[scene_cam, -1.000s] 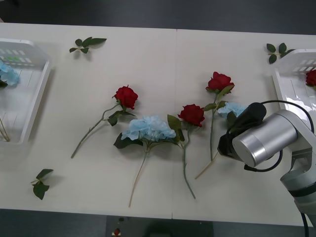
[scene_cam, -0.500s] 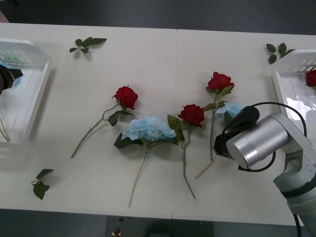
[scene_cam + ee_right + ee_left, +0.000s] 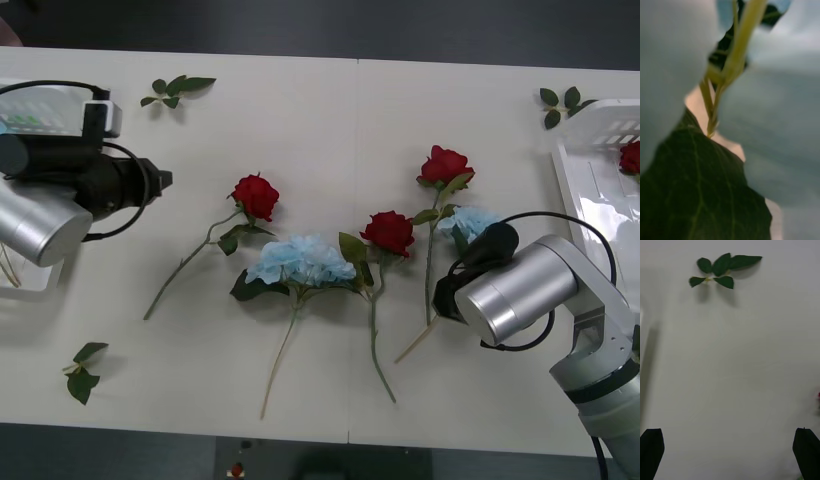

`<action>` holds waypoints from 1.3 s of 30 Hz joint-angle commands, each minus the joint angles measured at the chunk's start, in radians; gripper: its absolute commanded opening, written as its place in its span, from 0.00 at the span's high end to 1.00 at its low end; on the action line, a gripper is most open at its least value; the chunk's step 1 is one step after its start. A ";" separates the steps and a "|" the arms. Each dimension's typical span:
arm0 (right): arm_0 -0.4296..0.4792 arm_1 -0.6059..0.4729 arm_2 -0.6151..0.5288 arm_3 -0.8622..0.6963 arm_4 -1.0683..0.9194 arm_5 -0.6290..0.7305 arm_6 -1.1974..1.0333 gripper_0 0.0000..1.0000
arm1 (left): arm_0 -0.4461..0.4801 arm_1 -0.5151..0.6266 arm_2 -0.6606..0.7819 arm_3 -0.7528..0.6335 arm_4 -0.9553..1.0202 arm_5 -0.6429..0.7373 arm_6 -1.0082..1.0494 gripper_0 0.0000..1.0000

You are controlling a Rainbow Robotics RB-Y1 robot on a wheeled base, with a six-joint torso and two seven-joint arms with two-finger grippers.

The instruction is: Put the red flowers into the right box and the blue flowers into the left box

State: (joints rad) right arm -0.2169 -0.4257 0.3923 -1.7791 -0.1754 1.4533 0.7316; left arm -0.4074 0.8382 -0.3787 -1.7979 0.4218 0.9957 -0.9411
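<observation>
Three red flowers lie on the table: one left of centre, one in the middle, one farther back. Another red bloom lies in the right box. A blue flower lies mid-table. My right gripper hangs directly over a second blue flower; the right wrist view has its stem, a dark leaf and pale petals very close. My left gripper is open over bare table beside the left box.
Loose leaf sprigs lie at the back left, the back right and near the front left edge. My left arm covers much of the left box. Bare table stretches between the boxes behind the flowers.
My left arm has swung out from over the left box to the right, above the table. My right arm has shifted slightly left and lower over the blue flower.
</observation>
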 commanded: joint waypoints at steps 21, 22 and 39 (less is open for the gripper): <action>-0.004 0.051 0.017 0.009 0.039 -0.016 0.000 1.00 | -0.119 -0.238 -0.266 0.110 -0.216 0.001 -0.084 0.00; -0.005 0.051 0.017 0.009 0.039 -0.016 -0.001 1.00 | -0.125 -0.249 -0.264 0.123 -0.230 0.001 -0.087 0.00; -0.005 -0.051 0.011 -0.191 0.011 0.116 -0.014 1.00 | -0.145 -0.274 -0.253 0.311 -0.235 -0.103 -0.116 0.00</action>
State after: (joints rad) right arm -0.2169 -0.4157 0.4015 -1.8560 -0.1466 1.5334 0.7311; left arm -0.5301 0.5514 -0.6242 -1.5124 0.1814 0.9384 -1.0314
